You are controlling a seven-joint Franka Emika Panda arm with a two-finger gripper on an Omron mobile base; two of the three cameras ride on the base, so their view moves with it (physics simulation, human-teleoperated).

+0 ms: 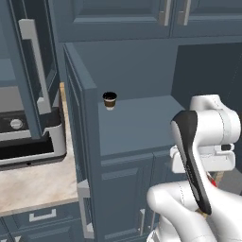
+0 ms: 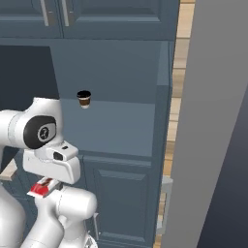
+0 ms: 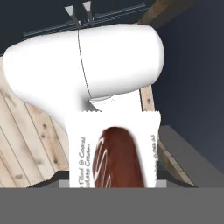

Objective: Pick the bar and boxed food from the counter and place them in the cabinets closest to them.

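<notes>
The tool (image 2: pixel 44 188) grips the bar (image 3: pixel 113 151), long axis along the fingers.

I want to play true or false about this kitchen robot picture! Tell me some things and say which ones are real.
1. The pincer holds the bar. True: the hand view has the white wrapper with its brown picture right at the pincer, and the right base view has its red edge under the hand.
2. A little brown cup stands on the open cabinet shelf. True.
3. The cup lies tipped over on its side. False: it stands upright.
4. The bar already rests on the shelf beside the cup. False: it is still at the pincer, lower than the shelf.
5. The upper cabinet doors above the shelf are wide open. False: they are closed.
</notes>
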